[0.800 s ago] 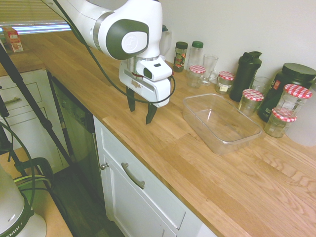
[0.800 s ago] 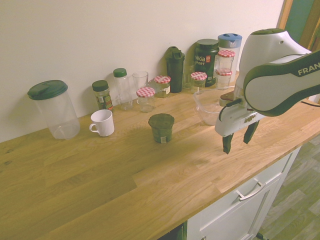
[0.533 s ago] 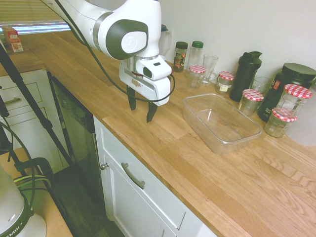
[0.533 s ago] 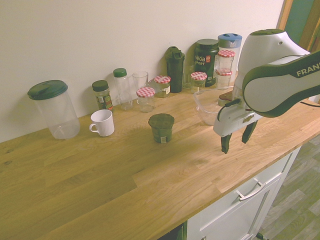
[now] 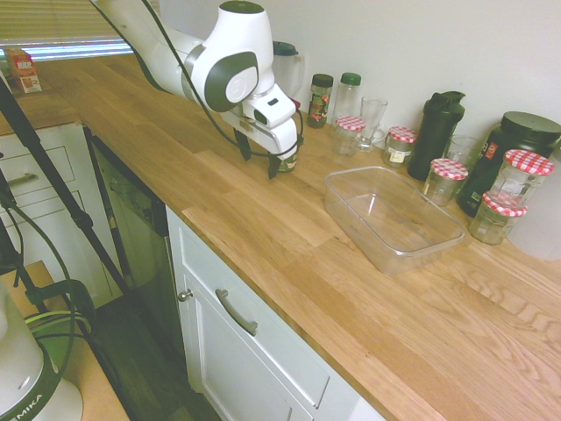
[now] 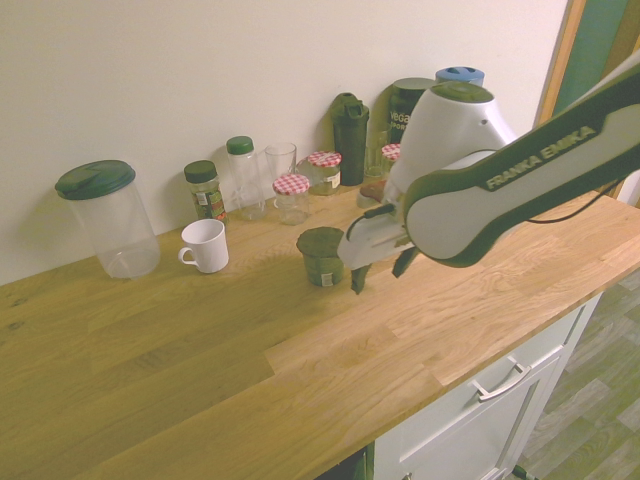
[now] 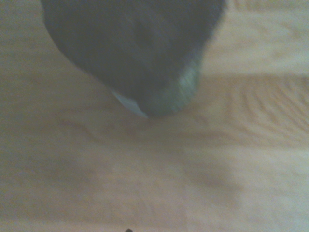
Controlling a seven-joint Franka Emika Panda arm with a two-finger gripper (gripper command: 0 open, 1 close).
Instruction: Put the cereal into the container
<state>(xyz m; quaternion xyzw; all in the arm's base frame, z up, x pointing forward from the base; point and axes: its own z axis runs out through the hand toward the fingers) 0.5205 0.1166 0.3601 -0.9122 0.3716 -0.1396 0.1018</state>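
Fingers wide apart, holding nothing, near cereal.

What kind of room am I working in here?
Most likely a home kitchen: there's a wooden countertop over white cabinets, with a mug and lidded jars standing along the wall.

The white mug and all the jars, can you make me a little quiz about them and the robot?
1. True or false: the white mug stands on the counter.
2. Which is nearer the claw: the dark squat jar or the mug?
A) jar
B) mug
3. Fill in the gap: the jar lids with checks are white and ____.

Key: 1 true; 2 A; 3 red
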